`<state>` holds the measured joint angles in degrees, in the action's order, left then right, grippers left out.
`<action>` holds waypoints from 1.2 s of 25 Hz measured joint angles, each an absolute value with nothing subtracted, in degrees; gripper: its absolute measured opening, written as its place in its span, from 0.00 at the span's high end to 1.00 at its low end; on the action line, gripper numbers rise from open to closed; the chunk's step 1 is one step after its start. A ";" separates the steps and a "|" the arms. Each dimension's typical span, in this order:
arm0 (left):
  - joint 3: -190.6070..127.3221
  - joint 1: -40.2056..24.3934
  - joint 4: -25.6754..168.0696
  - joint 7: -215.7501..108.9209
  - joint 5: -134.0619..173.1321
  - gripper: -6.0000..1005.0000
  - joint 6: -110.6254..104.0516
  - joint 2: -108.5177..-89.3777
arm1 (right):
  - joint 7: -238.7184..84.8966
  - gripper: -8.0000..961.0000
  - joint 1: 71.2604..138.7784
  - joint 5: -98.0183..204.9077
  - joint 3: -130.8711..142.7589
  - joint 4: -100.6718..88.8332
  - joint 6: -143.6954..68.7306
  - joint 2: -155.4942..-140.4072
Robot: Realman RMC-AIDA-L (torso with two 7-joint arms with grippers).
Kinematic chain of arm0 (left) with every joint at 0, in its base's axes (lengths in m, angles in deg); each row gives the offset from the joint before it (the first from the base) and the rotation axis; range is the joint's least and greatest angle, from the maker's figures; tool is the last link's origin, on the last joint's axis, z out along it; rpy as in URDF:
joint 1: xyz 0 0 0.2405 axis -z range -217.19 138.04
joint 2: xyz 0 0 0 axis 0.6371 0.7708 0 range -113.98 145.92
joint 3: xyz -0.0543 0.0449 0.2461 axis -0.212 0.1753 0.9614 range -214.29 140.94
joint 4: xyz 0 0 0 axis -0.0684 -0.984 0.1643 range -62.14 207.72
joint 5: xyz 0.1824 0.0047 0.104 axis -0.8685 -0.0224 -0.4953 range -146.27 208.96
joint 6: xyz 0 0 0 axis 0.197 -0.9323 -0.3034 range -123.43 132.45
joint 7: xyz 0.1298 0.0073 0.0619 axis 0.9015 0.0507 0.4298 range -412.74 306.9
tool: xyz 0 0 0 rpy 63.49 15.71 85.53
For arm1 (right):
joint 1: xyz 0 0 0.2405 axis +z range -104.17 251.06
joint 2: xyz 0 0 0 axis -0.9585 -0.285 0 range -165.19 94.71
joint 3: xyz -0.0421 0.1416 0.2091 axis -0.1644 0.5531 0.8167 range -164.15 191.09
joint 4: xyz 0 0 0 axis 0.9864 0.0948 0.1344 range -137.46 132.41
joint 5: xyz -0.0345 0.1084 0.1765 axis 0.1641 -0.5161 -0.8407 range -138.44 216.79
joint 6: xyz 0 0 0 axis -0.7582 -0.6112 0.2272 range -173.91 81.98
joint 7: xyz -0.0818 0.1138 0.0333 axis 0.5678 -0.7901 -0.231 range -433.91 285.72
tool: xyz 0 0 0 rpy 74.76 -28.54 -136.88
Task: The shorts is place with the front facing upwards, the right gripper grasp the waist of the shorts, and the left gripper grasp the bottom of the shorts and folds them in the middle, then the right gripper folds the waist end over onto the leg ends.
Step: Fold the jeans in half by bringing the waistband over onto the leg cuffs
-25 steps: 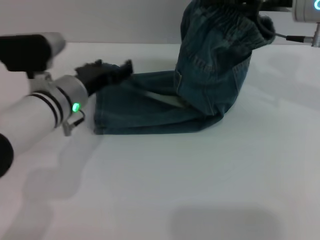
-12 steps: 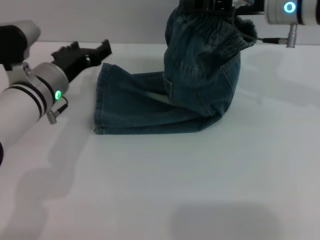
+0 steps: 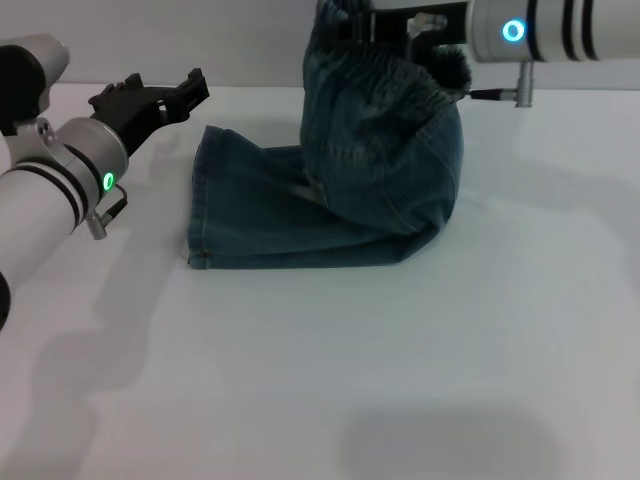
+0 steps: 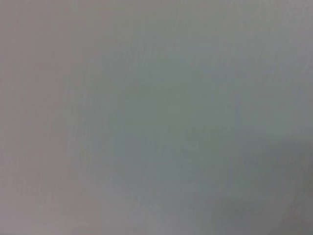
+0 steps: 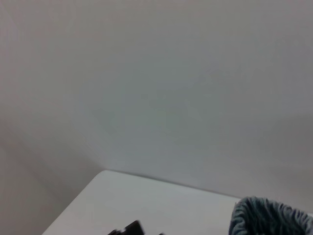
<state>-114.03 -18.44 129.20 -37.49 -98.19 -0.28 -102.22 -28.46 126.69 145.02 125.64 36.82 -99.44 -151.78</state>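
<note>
White tabletop (image 3: 420, 360): at top centre, the right gripper (image 3: 372, 25), a black jaw, grips the puckered waistband, lifting the blue-green denim shorts (image 3: 340, 190) over flat legs; upper left, the black-pronged left gripper (image 3: 160, 92) hovers open, empty.

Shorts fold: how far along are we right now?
First fold looks done: the shorts lie doubled lengthwise on the table. In hand: the right gripper holds the waist raised. Left gripper hovers clear, jaws open. Remaining: lay the waist onto the leg ends.
</note>
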 joint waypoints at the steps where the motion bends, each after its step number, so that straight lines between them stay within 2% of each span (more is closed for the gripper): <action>1: -114.02 -18.11 128.86 -37.50 -98.19 0.18 -0.31 -102.24 | -28.46 0.94 126.69 145.02 125.64 36.82 -99.44 -151.78; 7: -113.77 -17.65 127.88 -37.55 -98.20 0.18 -0.92 -102.24 | -28.40 0.93 127.73 144.78 122.94 36.13 -99.36 -152.77; 22: -113.77 -17.93 126.72 -37.63 -98.16 0.18 -4.96 -102.19 | -29.03 0.93 131.29 144.72 118.83 32.99 -98.11 -153.42; 30: -113.45 -17.63 126.43 -37.65 -98.12 0.18 -5.79 -102.23 | -26.69 0.58 131.41 144.89 116.89 33.69 -96.16 -153.59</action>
